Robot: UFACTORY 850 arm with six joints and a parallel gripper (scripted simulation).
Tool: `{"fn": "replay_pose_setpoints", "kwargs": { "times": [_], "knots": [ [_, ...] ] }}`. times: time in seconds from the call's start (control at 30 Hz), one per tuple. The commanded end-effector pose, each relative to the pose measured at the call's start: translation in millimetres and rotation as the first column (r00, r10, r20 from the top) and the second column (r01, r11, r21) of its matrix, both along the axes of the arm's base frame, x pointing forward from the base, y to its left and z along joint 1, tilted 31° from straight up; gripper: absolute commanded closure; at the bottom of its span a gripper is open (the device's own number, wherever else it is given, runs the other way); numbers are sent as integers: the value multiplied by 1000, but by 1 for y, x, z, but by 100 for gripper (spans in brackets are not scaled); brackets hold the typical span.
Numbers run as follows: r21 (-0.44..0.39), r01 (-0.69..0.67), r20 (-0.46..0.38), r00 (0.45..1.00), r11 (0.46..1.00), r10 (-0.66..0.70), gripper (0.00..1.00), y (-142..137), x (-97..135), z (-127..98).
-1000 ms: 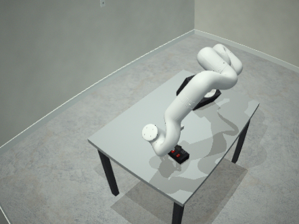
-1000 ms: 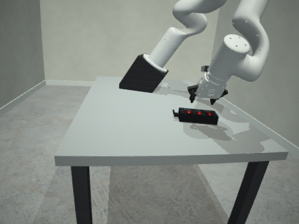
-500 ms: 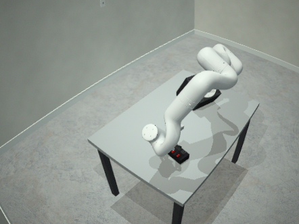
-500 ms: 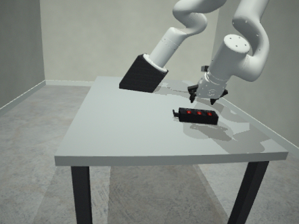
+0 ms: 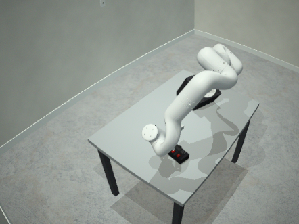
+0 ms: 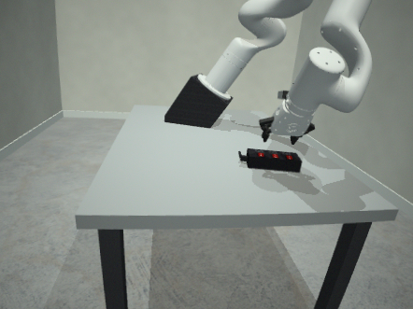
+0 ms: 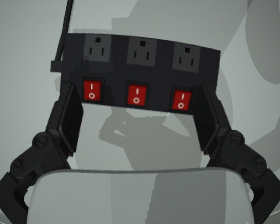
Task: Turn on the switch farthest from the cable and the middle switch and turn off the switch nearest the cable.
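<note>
Top view takes in the whole grey table (image 5: 118, 133) with the white arm (image 5: 189, 103) reaching from its black base (image 5: 185, 84) at the far edge down to the black power strip (image 5: 180, 154), which lies flat and the right way up near the table's front right edge. Part of the strip hides under the wrist there, and the gripper cannot be seen at all. Exterior view fills that gap: the gripper (image 6: 280, 138) hangs just above and behind the strip (image 6: 273, 160), apart from it, with the three red switches facing up and the cable stub (image 6: 241, 156) at the strip's left end. Wrist view gives what neither of the others can, the black fingers spread fully wide with nothing between them, framing the strip's two ends, and the rockers one by one: the switch nearest the cable (image 7: 91, 90), the middle switch (image 7: 136, 95) and the switch farthest from the cable (image 7: 181, 101). All three look alike in red; which way each is tipped is too fine to read. My judgement is that the arm is in the approach step, lined up over the row. The next move calls for bringing one fingertip down on a single rocker that needs changing, pressing lightly so the strip does not slide or tip.
</note>
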State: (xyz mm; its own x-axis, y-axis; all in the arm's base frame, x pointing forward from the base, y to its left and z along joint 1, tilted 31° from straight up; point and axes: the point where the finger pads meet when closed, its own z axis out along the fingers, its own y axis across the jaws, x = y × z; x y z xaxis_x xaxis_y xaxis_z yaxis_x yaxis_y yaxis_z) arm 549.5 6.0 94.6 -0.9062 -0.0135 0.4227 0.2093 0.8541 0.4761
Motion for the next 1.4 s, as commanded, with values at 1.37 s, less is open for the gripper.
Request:
{"fn": "replay_pose_setpoints", "kwargs": {
  "times": [1.37],
  "knots": [
    [-305, 952, -92, -18, 11, -996, 0, -24, -71, 55]
  ]
}}
